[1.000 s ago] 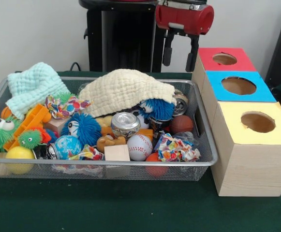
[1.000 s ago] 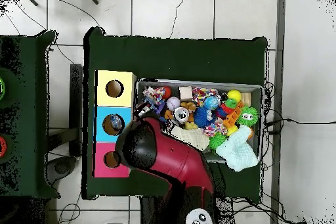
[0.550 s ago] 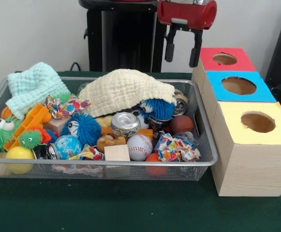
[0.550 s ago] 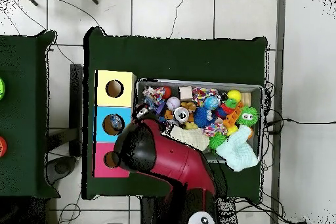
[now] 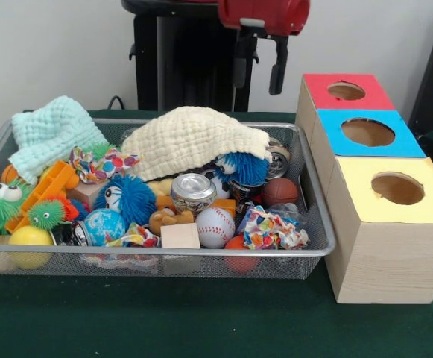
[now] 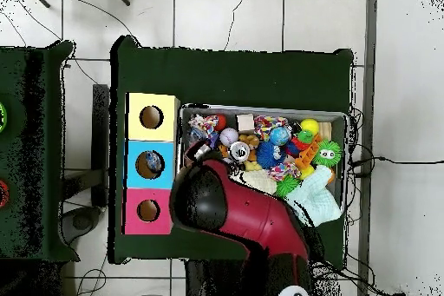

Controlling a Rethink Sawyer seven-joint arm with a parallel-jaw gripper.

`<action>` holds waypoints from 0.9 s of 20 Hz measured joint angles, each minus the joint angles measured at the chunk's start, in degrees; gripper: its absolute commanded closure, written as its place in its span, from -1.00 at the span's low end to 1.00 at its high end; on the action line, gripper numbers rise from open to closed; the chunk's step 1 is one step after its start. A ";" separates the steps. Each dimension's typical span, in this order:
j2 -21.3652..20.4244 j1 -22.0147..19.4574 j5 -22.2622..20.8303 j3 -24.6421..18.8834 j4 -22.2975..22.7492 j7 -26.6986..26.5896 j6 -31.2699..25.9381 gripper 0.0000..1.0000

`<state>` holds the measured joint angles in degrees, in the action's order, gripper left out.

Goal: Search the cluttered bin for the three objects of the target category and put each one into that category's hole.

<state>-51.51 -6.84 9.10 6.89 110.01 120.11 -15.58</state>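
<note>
Green cloth covers the surface (image 5: 201,321) where we see our hand (image 5: 259,68) hanging released and empty above the bin's (image 5: 317,224) far rim, beside the red-topped box (image 5: 346,91).

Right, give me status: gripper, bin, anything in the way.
Gripper open, empty, high over the bin's back edge. Bin full, toys heaped. Cream cloth covers the middle; mint cloth on one end. Red and yellow box holes clear; something in the blue one.

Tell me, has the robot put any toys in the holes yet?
Can't tell; something lies in the blue box, but who put it there doesn't show. The robot's hand hangs open and empty above the wire mesh bin, which is full of toys. Picking still lies ahead, toward the red, blue and yellow-topped wooden boxes.
</note>
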 measured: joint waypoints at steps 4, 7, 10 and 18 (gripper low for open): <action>0.02 -5.34 -6.15 -3.28 0.11 -0.50 -2.69 -1.00; 0.43 -9.82 -10.82 -6.67 0.26 -1.40 -3.95 -1.00; 1.32 -13.65 -15.15 -9.77 0.34 -2.04 -4.14 -1.00; 6.25 -22.04 -27.13 -19.40 0.36 -3.38 -4.13 -1.00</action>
<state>-45.26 -28.88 -18.03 -12.51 110.37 116.73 -19.71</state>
